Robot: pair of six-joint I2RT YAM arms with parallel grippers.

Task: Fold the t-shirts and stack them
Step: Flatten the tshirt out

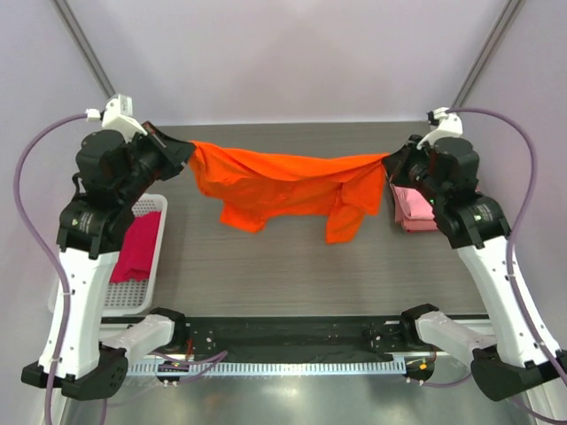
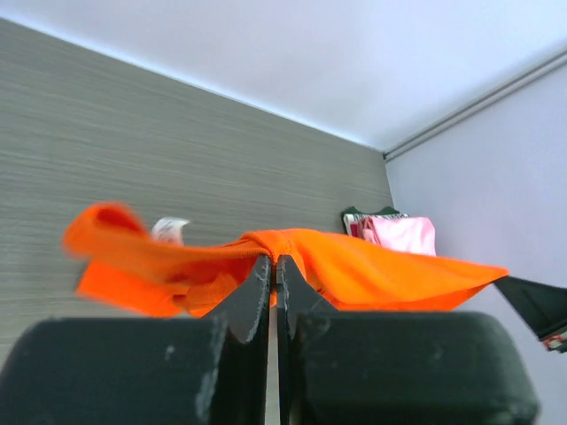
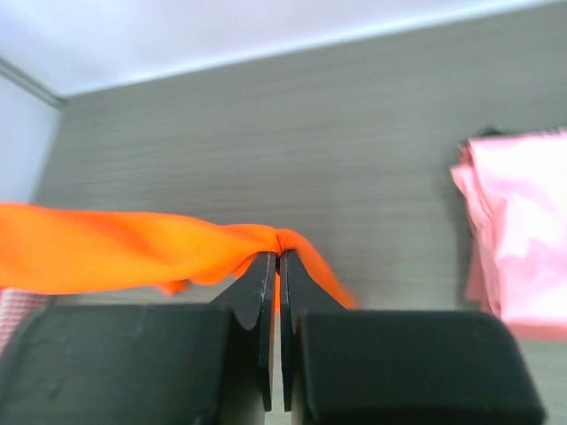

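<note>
Raised wide apart, left tool (image 1: pixel 188 154) pinched tight, right tool (image 1: pixel 389 162) pinched tight

In your right wrist view, the right gripper (image 3: pixel 275 266) had its jaws pinched together on a bunched edge of the orange t-shirt (image 3: pixel 115 252). You could see the cloth stretching away to the left in a taut band in front of the grey table (image 3: pixel 266 133). Off to the right, the light pink t-shirts (image 3: pixel 523 239) lay folded on the table, lower than the orange one.

White lattice basket (image 1: pixel 152 285) at the left side of a grey wood-grain table (image 1: pixel 283 266), pale walls (image 1: pixel 283 62) behind.
</note>
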